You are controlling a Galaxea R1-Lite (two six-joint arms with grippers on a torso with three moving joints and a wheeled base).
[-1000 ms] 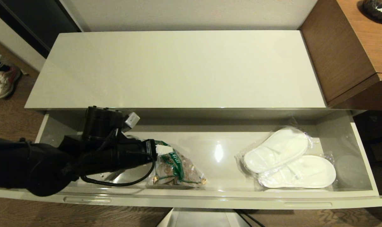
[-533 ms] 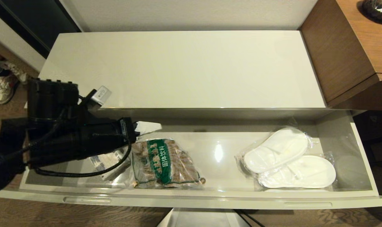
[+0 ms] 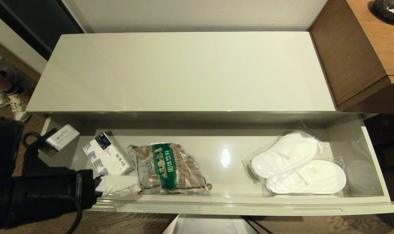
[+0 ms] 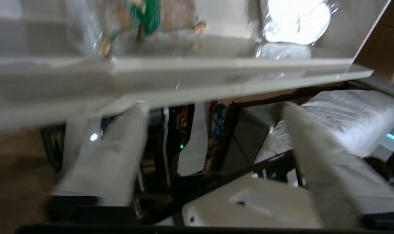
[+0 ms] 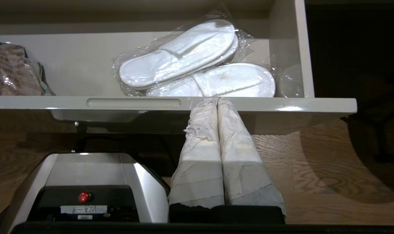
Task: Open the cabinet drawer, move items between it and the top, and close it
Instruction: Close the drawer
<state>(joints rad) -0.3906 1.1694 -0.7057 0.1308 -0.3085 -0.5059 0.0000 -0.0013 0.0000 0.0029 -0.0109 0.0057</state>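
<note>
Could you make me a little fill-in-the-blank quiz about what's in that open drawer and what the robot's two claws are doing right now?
1. The wrapped pair of white ____ lies at the right end of the drawer.
2. The snack bag has a ____ band with white characters.
3. The left gripper is open and holds ____.
4. The right gripper, just below the drawer's front, has its fingers ____.

Missing words: slippers; green; nothing; shut

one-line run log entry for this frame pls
drawer: open | snack bag: in drawer, unheld | left hand: open, empty, at drawer front | right hand: shut, parked below drawer front | top
</note>
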